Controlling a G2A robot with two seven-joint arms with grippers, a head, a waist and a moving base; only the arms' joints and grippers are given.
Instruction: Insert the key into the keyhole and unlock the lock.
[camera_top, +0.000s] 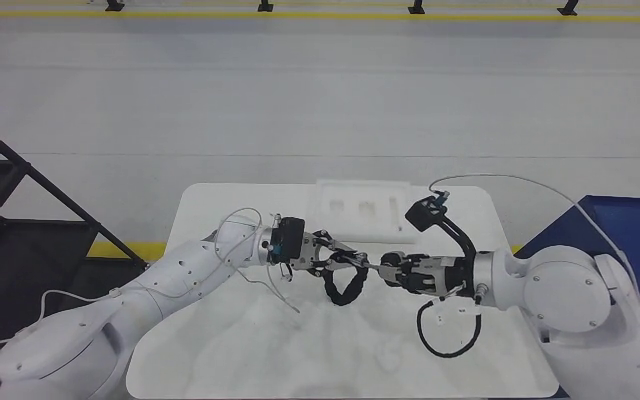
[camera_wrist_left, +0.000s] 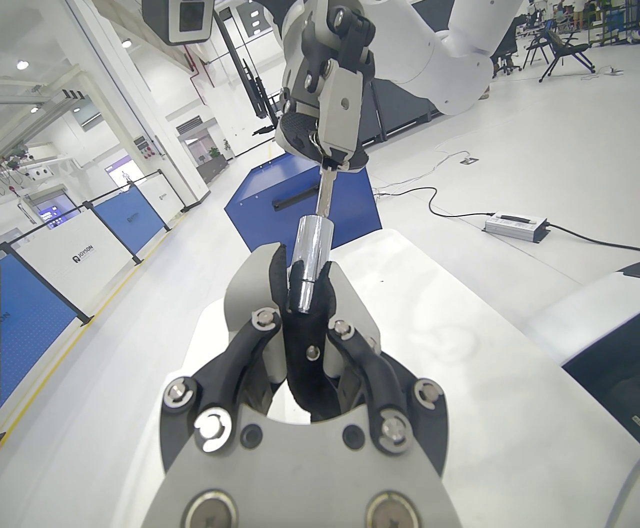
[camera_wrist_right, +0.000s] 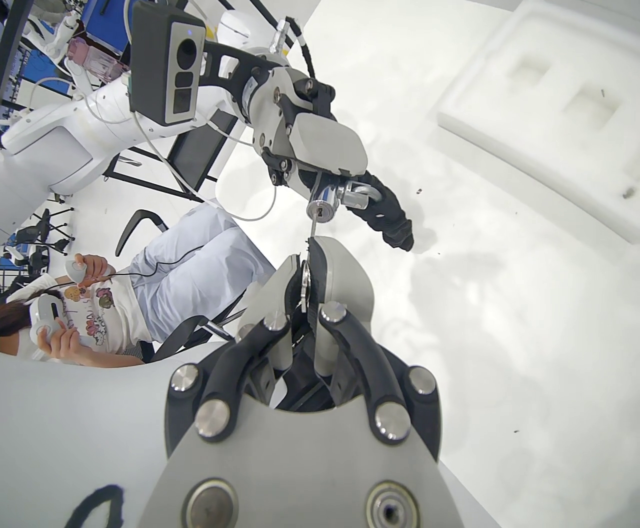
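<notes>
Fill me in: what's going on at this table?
Both arms hold their parts in the air over the table. The left claw is shut on the chrome lock. The right claw is shut on the key, lined up with the cylinder, its tip meeting the keyhole. Most of the blade is exposed, so it is at best just started in. Nothing shows the lock opened yet.

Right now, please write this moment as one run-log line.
left gripper: shut on lock | right gripper: shut on key | key tip: at keyhole, depth unclear | lock: held above table
</notes>
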